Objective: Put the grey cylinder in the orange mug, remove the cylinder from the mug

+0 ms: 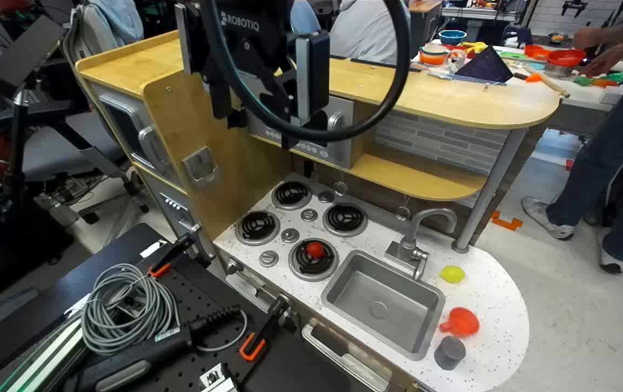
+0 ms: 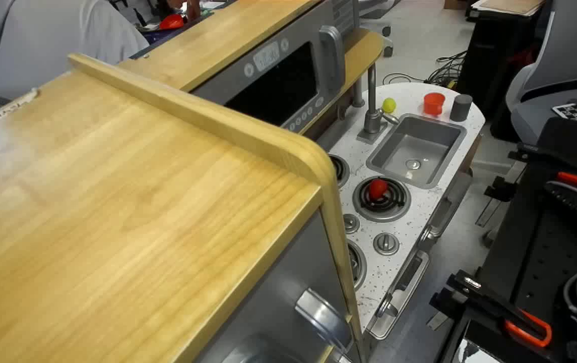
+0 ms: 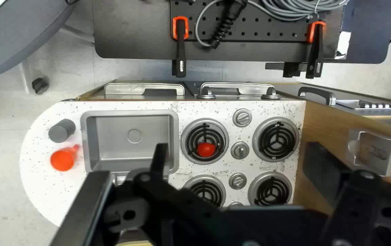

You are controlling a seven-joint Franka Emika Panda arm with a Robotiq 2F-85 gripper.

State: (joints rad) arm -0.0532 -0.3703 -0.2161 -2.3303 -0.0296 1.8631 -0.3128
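Note:
The grey cylinder (image 1: 449, 353) stands upright on the white speckled counter, beyond the sink. It also shows in an exterior view (image 2: 461, 107) and in the wrist view (image 3: 61, 131). The small orange mug (image 1: 463, 322) stands upright beside it, handle toward the sink, with a small gap between them. The mug also shows in an exterior view (image 2: 433, 104) and in the wrist view (image 3: 63, 160). My gripper (image 3: 237, 148) is open and empty, its fingers wide apart. It hangs high above the stove side (image 1: 256, 129), well away from both things.
The grey sink (image 1: 333, 299) and its faucet (image 1: 412, 234) lie between the stove burners and the mug. A red ball-like toy (image 1: 315, 250) sits on a burner. A yellow lemon (image 1: 452, 274) lies behind the mug. A wooden shelf (image 1: 420, 179) overhangs the counter's back; a tall wooden cabinet (image 2: 142, 212) flanks the stove.

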